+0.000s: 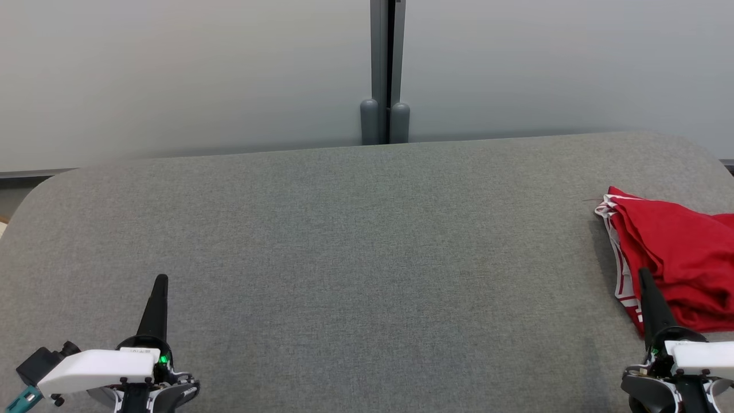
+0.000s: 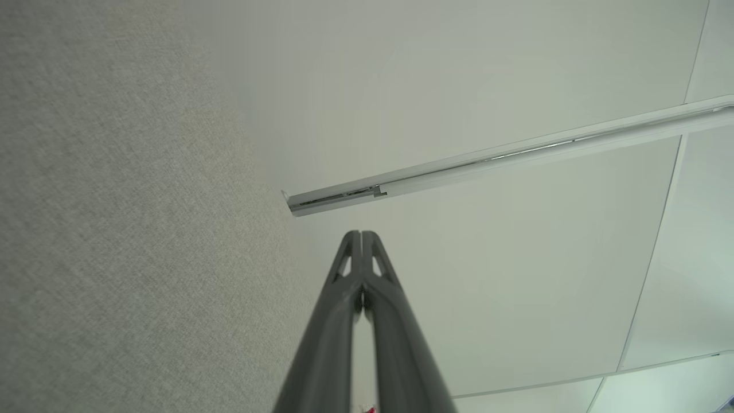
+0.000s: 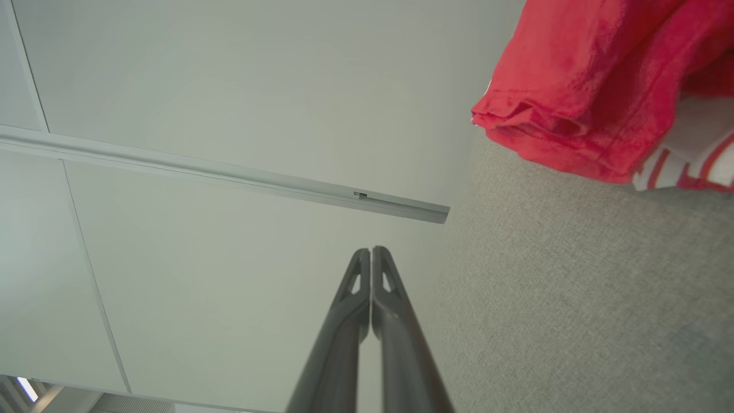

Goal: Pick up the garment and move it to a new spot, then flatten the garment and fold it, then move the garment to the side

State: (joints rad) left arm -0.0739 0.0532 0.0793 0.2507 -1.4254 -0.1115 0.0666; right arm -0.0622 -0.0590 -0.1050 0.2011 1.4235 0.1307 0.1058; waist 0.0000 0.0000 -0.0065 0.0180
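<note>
A red fabric garment with a white, red-striped band lies bunched in loose folds at the far right of the grey cloth-covered tabletop, running off the right edge of the head view. The broad middle of the tabletop lies between the two arms.

The left gripper sits low at the near left corner, well apart from the garment. Its two long dark fingers are pressed together into a single spike pointing away from the robot, with nothing between them. In the left wrist view the tips meet flush, aimed past the tabletop's edge at the pale wall panels.

The right gripper is at the near right, and it is closed and empty as well. From the head view its tip overlaps the garment's near-left edge; the right wrist view shows the tips meeting, with the garment lying off to one side on the cloth, clear of the fingers.

Both white wrist housings rest near the bottom of the head view.
</note>
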